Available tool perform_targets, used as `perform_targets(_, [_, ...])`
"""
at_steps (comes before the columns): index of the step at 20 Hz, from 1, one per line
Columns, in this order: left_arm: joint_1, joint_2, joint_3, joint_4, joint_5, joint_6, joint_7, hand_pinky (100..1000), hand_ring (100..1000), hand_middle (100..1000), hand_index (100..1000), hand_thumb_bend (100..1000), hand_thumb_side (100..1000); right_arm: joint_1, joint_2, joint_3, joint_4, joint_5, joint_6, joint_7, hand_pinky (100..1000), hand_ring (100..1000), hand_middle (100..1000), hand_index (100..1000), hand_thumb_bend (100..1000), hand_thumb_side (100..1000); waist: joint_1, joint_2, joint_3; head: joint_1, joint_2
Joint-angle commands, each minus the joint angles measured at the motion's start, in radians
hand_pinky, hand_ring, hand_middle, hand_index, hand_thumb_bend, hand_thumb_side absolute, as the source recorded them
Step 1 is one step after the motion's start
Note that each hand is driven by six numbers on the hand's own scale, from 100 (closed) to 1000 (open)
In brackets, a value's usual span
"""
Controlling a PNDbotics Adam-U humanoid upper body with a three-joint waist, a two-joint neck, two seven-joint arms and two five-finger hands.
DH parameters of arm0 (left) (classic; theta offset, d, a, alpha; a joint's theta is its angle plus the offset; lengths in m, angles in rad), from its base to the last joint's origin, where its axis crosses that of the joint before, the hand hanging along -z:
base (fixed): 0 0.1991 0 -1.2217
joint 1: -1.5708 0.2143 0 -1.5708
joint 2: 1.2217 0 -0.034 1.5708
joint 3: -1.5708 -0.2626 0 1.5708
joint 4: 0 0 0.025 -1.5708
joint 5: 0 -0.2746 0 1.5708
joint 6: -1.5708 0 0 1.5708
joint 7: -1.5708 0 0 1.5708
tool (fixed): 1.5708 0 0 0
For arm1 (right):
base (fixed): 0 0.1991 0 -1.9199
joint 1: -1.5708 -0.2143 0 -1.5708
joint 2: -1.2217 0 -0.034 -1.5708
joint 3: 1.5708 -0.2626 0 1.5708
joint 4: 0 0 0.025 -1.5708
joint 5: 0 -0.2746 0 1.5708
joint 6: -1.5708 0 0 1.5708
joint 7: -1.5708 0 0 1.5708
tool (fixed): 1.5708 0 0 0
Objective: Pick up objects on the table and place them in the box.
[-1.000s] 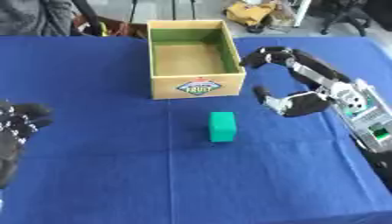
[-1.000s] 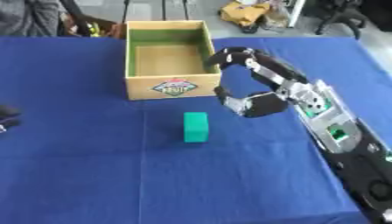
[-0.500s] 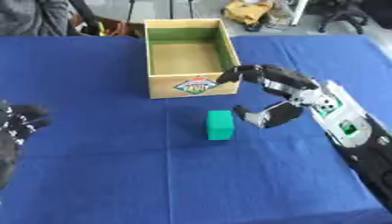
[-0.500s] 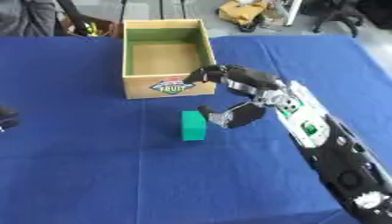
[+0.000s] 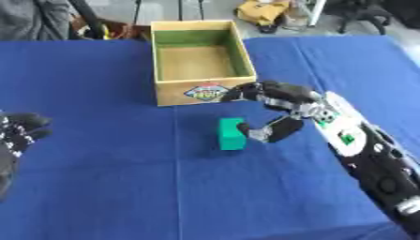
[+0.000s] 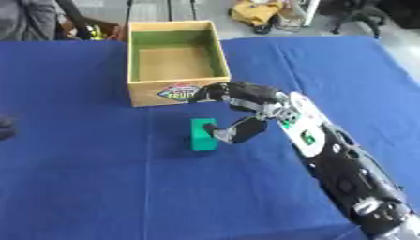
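green block [image 5: 232, 133] sits upright on the blue worktop [image 5: 123, 187], just in front of the box [image 5: 202, 61] and a little right of its label; box is open-topped and looks empty from here.

handling, as we judge it: block looks like a small rigid prism, probably light foam or plastic, flat faces, nothing fragile. smooth sides could slip, so we'd pinch across two opposite flat faces near mid-height, thumb on one side and fingers on the other (top-heavy grip would tip it, since it stands on a small base). the box wall is close behind it, so lift straight up before moving over the rim.

right hand [image 5: 279, 110] is at the block's right side, fingers curved and spread apart with the thumb low against or just beside the block's right face, upper fingers arched above and behind it. not closed on it yet as far as we can see; contact at the thumb tip is possible but we can't confirm it.

left hand [image 5: 18, 133] idles at the left edge of the left eye view, fingers curled, holding nothing.

vs a second ago: right hand was well off to the right of the box, apart from the block; half a second ago it was nearing the block; now it's right on it. block and box haven't shifted. left hand unchanged.
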Motion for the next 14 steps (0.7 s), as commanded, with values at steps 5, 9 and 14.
perform_targets(5, [-0.012, 0.008, -0.001, -0.012, 0.003, -0.001, -0.005, 826, 783, 591, 670, 403, 1000, -0.026, 0.003, 0.000, 0.042, 0.066, -0.030, -0.030, 806, 896, 848, 947, 113, 656, 0.002, -0.019, 0.001, -0.008, 0.007])
perform_targets(9, [-0.011, 0.008, -0.001, -0.012, 0.003, -0.001, -0.005, 826, 783, 591, 670, 403, 1000, -0.025, 0.006, 0.006, 0.047, 0.089, -0.040, -0.029, 805, 893, 846, 946, 124, 675, 0.001, -0.020, 0.001, -0.008, 0.007])
perform_targets(14, [-0.011, 0.007, -0.002, -0.012, 0.003, -0.001, -0.006, 826, 783, 591, 670, 403, 1000, -0.022, 0.016, 0.013, 0.054, 0.137, -0.054, -0.025, 801, 885, 837, 946, 135, 693, 0.002, -0.021, 0.001, -0.009, 0.006])
